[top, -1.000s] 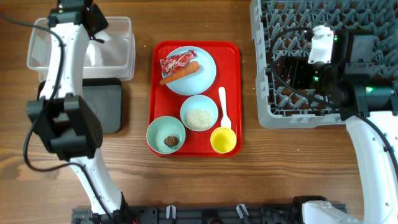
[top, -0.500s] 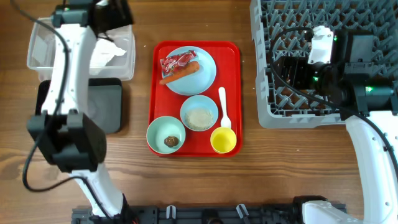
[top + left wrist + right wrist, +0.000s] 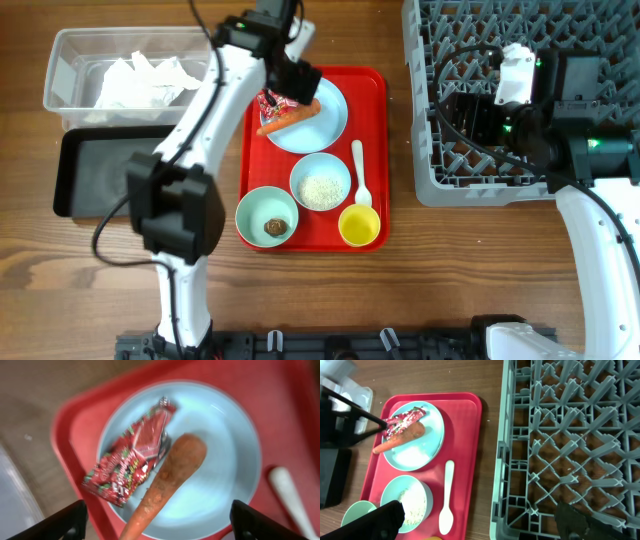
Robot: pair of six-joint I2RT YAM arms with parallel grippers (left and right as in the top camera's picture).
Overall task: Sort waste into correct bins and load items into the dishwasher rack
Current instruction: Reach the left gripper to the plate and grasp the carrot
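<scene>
Two pieces of waste lie on the pale-blue plate [image 3: 225, 445] just below the left tool [image 3: 160, 527], its jaws wide apart and empty: the red snack wrapper [image 3: 131, 462], light, thin and crinkly, probably best pinched at an edge, and beside it the firm carrot [image 3: 167, 480], best gripped across its middle.

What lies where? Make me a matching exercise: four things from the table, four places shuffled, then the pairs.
Things:
1. napkin
2. carrot
3. rice
4. spoon

Places:
A. on the plate
B. straight on the red tray
C. in the clear tub
D. in a bowl

Pairs: 1-C, 2-A, 3-D, 4-B.
</scene>
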